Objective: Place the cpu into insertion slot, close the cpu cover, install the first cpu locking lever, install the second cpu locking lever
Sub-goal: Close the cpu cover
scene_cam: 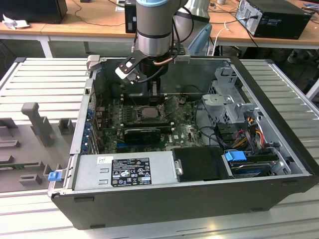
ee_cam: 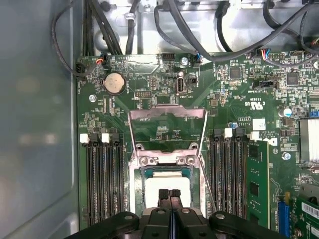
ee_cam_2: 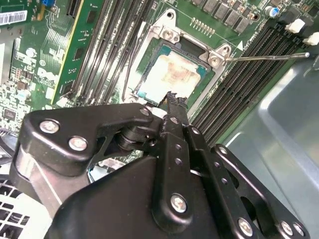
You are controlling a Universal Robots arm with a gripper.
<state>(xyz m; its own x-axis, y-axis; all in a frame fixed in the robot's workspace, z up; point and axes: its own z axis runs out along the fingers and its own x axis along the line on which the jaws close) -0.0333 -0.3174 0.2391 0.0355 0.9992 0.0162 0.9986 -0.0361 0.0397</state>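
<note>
While the black metal gripper [ee_cam: 168, 195] hangs just above the socket, its jaws pressed together and holding nothing, the small flat square cpu [ee_cam: 167, 182] with a pale beige-silver face lies inside the black-framed square insertion slot [ee_cam: 164, 171] in the green circuit board [ee_cam: 229, 99]. The thin silvery metal cpu cover [ee_cam: 168, 111] is swung open, clear of the chip.

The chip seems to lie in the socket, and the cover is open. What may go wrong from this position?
1. The shut gripper sits right at the cpu; a sideways push may shift it in the insertion slot.
2. The cpu cover stands open close to the gripper and may get caught.
3. A raised locking lever sticks out beside the socket and may snag.
</note>
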